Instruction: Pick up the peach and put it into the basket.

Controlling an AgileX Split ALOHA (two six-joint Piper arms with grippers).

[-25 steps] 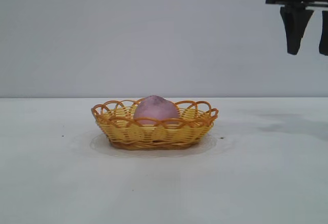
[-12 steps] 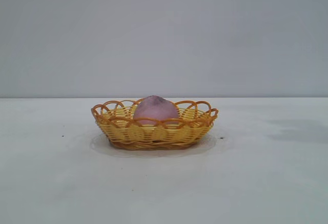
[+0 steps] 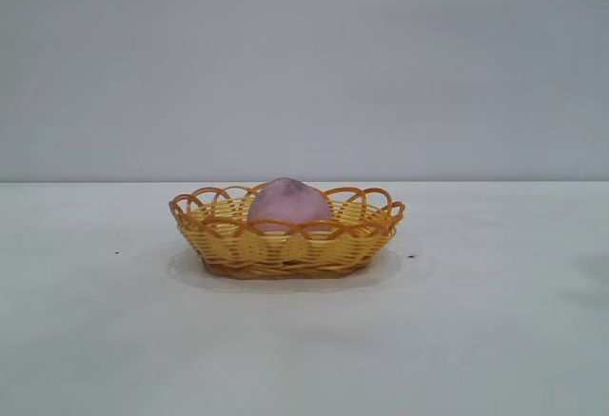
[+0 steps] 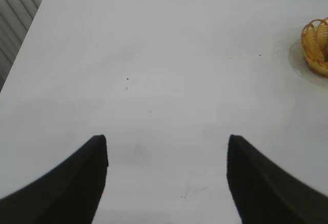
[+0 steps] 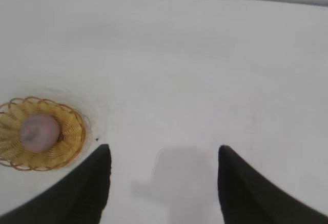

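The peach [image 3: 289,201] sits inside the basket [image 3: 285,245], its rounded top rising above the looped orange-brown rim. The basket rests flat on the white worktop [image 3: 476,340], roughly at the centre of the exterior view, with nothing else touching it.

Neither arm appears in the exterior view. In the right wrist view, the right pincer [image 5: 161,183] hangs above bare worktop, fingers spread and empty, well apart from the basket [image 5: 66,147]; the peach [image 5: 39,131] is seen from above, lying in the middle of the weave. In the left wrist view, the left pincer [image 4: 166,180] is also spread and empty over bare worktop, with only an edge of the basket [image 4: 315,47] visible far off.
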